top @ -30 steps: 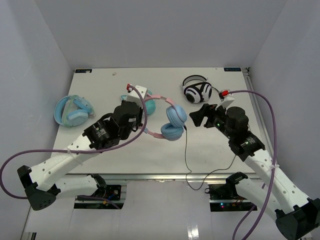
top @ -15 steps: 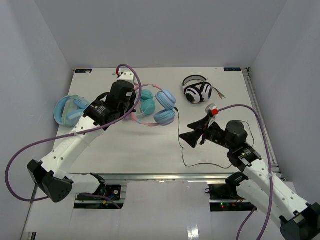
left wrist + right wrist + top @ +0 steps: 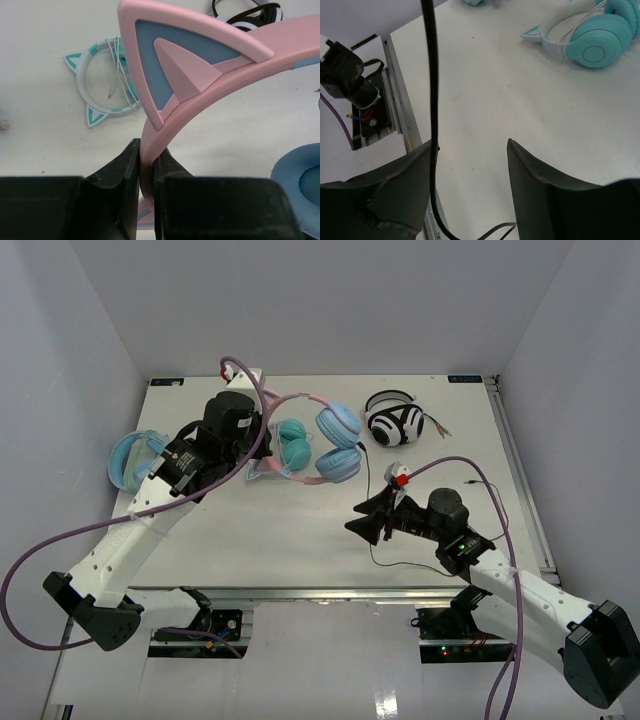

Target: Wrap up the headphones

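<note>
The headphones (image 3: pixel 338 427) have a pink cat-ear headband and light blue ear cups, and are held in the air over the table's back middle. My left gripper (image 3: pixel 260 447) is shut on the headband; the left wrist view shows the pink band (image 3: pixel 210 85) pinched between my fingers (image 3: pixel 148 165), with one blue cup (image 3: pixel 300 175) at the right. The thin black cable (image 3: pixel 368 530) runs from the cups toward the front edge. My right gripper (image 3: pixel 366 524) is open beside it. In the right wrist view the cable (image 3: pixel 431 90) hangs against the inner side of the left finger of the open gripper (image 3: pixel 471 144).
A white-and-teal cat-ear pair (image 3: pixel 292 442) lies right beside the pink headband, also in both wrist views (image 3: pixel 102 75) (image 3: pixel 590 35). A bulky light blue pair (image 3: pixel 140 462) sits at the left. Black-and-white headphones (image 3: pixel 394 424) sit at the back right. The table's front rail (image 3: pixel 330 592) is close to my right gripper.
My left gripper has carried the headphones farther back, next to the teal pair. My right gripper has moved left and toward the front edge, coming up against the trailing cable.
</note>
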